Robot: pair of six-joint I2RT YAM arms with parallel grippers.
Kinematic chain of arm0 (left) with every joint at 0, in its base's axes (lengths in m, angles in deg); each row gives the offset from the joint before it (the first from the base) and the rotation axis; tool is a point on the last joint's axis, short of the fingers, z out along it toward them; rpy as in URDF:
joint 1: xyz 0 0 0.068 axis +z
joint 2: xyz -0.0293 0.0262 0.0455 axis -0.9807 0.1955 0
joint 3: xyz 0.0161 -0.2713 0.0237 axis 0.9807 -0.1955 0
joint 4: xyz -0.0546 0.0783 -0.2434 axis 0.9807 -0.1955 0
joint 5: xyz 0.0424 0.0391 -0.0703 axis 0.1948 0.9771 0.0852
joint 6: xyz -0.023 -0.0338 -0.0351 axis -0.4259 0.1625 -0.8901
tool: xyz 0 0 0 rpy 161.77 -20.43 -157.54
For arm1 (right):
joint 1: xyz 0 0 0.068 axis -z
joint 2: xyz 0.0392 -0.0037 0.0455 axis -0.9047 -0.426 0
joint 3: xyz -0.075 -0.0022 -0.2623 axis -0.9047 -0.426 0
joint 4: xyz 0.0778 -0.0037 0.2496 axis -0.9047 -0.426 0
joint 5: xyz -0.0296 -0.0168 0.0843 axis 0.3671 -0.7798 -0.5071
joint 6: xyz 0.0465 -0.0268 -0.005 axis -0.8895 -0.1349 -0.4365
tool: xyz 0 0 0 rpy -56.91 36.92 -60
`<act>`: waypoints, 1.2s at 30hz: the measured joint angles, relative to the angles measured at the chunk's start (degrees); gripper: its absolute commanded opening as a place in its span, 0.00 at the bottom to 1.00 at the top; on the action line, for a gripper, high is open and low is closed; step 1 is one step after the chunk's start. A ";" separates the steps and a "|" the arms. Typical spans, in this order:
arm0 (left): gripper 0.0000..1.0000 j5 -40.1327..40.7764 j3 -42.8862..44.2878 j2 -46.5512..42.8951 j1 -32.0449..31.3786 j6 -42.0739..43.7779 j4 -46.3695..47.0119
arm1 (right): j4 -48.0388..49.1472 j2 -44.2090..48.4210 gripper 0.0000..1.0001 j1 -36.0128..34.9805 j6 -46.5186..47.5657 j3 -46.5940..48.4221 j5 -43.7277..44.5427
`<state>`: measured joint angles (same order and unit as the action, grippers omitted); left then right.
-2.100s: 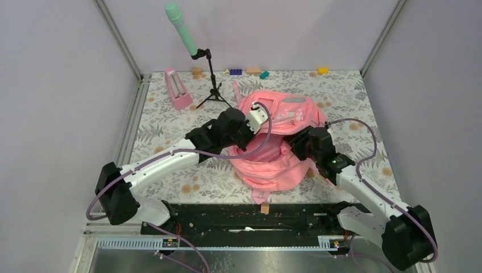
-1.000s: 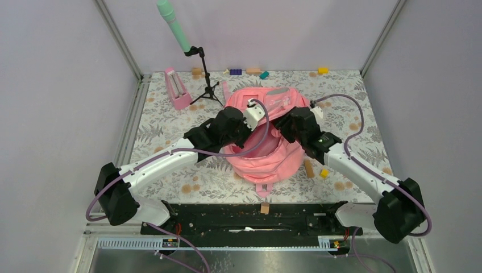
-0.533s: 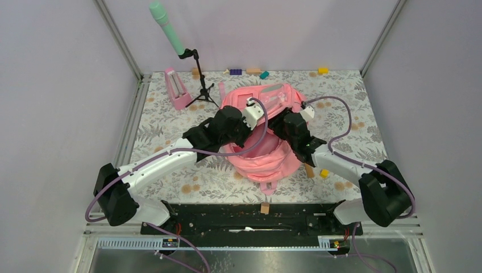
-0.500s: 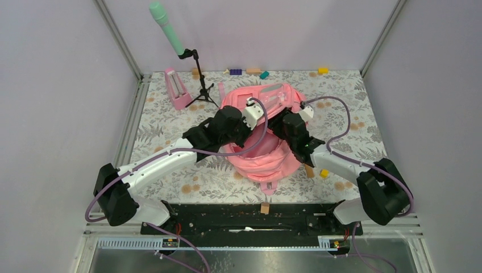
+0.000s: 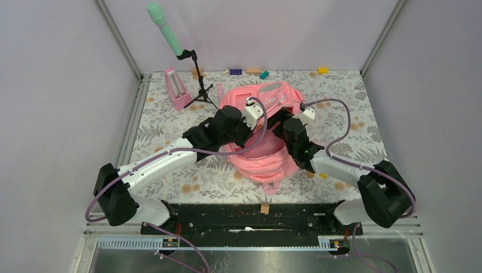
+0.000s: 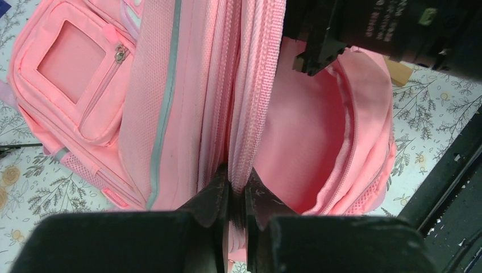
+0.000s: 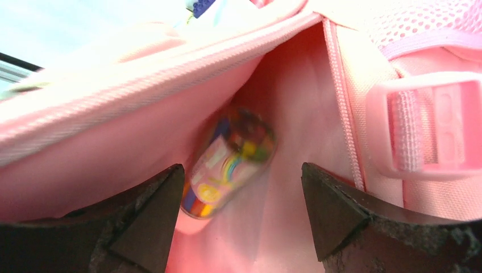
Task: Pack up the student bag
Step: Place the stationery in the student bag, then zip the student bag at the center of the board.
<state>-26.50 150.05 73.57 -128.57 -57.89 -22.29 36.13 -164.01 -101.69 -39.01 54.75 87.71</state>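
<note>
From above, the student bag point(image 5: 270, 165) is seen in the middle of the floral table point(image 5: 165, 122). In the left wrist view, the left gripper point(image 6: 236, 196) is clamped tight on the bag's zip edge. In the right wrist view, the right gripper point(image 7: 241, 170) is spread wide inside the bag's mouth, nothing gripped, and a blurred colourful tube point(image 7: 233, 159) is seen between its fingers point(image 7: 142, 216).

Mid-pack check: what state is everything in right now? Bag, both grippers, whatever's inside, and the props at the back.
student bag: main compartment open, rim held up.
left gripper: shut on the bag's zipper rim.
right gripper: open, at the bag's mouth.
colourful tube: loose inside the bag, blurred, ungripped.
microphone: raised, tilted left.
metronome: standing upright.
</note>
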 measured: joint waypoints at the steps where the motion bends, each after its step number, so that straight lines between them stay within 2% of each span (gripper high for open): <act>1: 0.00 -0.07 0.00 0.04 0.00 -0.02 0.00 | -0.11 0.87 0.83 -0.02 0.48 -0.33 -0.09; 10: 0.00 -1.20 0.00 0.98 -0.09 -0.42 0.07 | -6.38 13.99 0.86 -0.22 4.35 -3.52 -1.22; 12: 0.04 -1.40 0.00 1.42 -0.13 -0.52 0.24 | -8.83 16.96 0.88 -0.22 5.09 -3.78 -1.86; 14: 0.20 -1.79 0.00 1.75 -0.20 -0.59 0.42 | -12.02 20.39 0.89 -0.26 5.84 -4.28 -2.36; 16: 0.46 -2.62 0.00 2.01 -0.26 -0.83 0.55 | -15.06 23.41 0.91 -0.26 6.36 -4.72 -2.45; 18: 0.67 -4.79 -0.02 2.03 -0.55 -1.57 1.09 | -19.26 26.58 0.92 -0.26 6.91 -4.96 -2.67; 21: 0.92 -7.74 -0.04 2.01 -1.11 -2.03 2.80 | -25.88 31.39 0.93 -0.26 7.23 -5.07 -3.34; 22: 0.97 -8.66 -0.20 1.97 -1.33 -2.19 3.45 | -27.98 33.16 0.93 -0.26 7.21 -5.20 -3.45; 29: 0.99 -14.95 -5.64 -2.69 -1.60 -1.40 8.13 | -38.51 46.90 0.94 -0.28 5.64 -8.76 -3.67; 33: 0.99 -17.14 -8.66 -9.14 -1.55 -1.22 10.29 | -41.35 50.88 0.93 -0.28 4.98 -9.51 -4.94; 36: 0.99 -14.25 -10.05 -14.67 -1.60 -1.07 10.49 | -42.34 50.64 0.91 -0.28 4.52 -9.44 -6.97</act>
<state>-40.75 140.00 58.90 -130.17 -58.96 -11.80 -6.21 -113.37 -101.98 -34.49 45.31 80.74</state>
